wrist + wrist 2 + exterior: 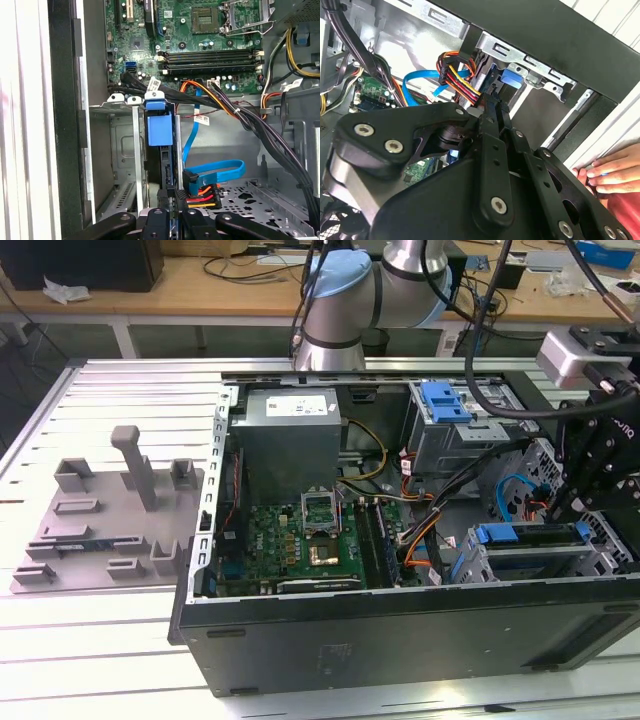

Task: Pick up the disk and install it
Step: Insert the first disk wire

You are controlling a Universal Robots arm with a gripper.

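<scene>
hand | at disk in bay | disk mostly hidden

Robotics lab or workshop: opened computer case on slotted aluminium table; cable-strewn wooden bench behind the case.

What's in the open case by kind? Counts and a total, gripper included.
power supply: 1
motherboard: 1
CPU socket: 1
drive cages: 2, upper and lower
disk, in the lower cage: 1
gripper, on the disk: 1
Total: 7
</scene>
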